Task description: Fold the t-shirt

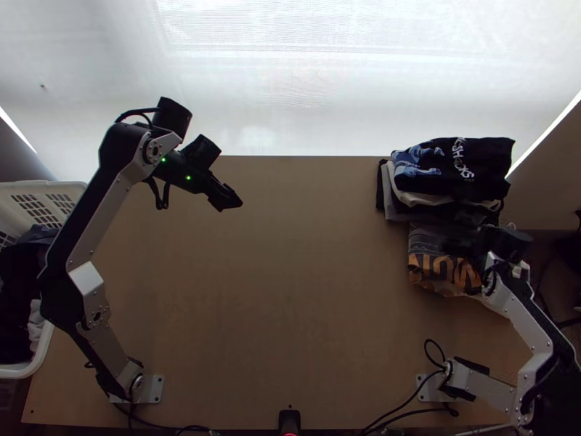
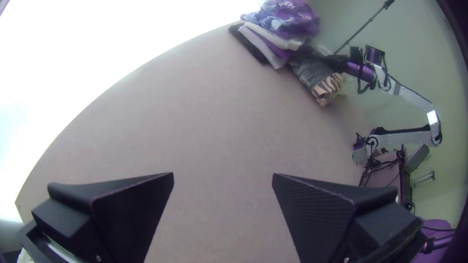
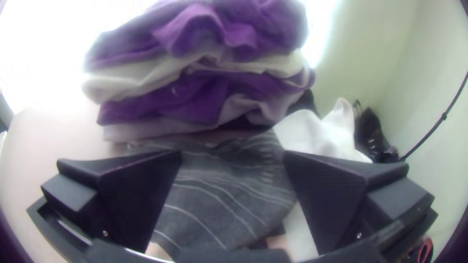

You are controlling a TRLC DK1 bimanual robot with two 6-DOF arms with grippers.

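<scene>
1. Left gripper [image 1: 234,203]: released, fingers wide apart, nothing between them, above the table [image 1: 290,291].
2. Right gripper [image 1: 450,242]: released, fingers parted over the grey t-shirt [image 1: 427,260].
3. Grey t-shirt: positioned at table right, orange print showing, beside the garment stack [image 1: 476,171].

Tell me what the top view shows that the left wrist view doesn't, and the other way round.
Top view: the left arm's base plate and that arm's silver links.

Left wrist view: a thin dark pole beyond the right arm.

Both: the stack of folded clothes, the printed grey garment at its near side, the table, the right arm, and the left pincer, open.
</scene>
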